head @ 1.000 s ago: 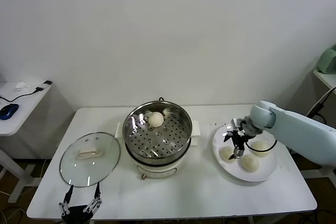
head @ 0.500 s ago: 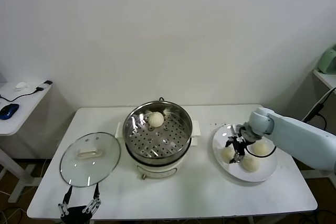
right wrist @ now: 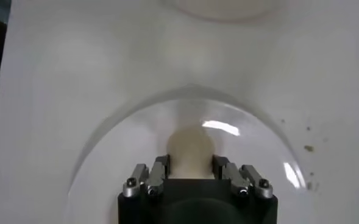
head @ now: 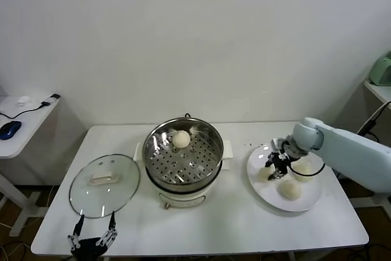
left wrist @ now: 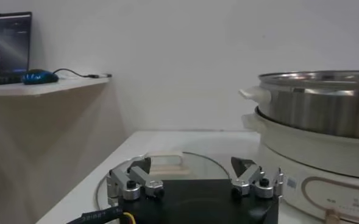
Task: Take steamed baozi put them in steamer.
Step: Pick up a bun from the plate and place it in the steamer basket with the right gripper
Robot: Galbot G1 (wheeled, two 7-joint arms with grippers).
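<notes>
On the white table (head: 244, 224), the right gripper (head: 274, 168) reaches over the left part of the flat white plate (head: 308, 203) and its fingers are pinched on one steamed baozi (head: 266, 173); the right wrist view shows that bun (right wrist: 190, 152) squeezed between the two metal fingers (right wrist: 159, 170) above the plate's curved rim (right wrist: 106, 137). Two more buns lie on the same plate: one toward the front (head: 289, 190) and one toward the far right side (head: 303, 169), partly behind the arm's black cable. A fourth bun (head: 181, 139) sits inside the steamer (head: 183, 154), on the perforated tray near its back wall. The steamer stands at the middle of the table on its white base, well apart from the plate. To its left lies the round glass lid (head: 104, 184) with its white handle facing up, just beside the steamer's base. The left gripper (head: 93, 241) hangs at the table's front edge below the lid, its fingers spread wide with nothing between them; the left wrist view shows them (left wrist: 194, 181) apart, with the lid (left wrist: 167, 167) ahead and the steamer's steel wall (left wrist: 319, 112) off to one side. A separate side table (head: 18, 120) carries a blue mouse (head: 10, 129).
</notes>
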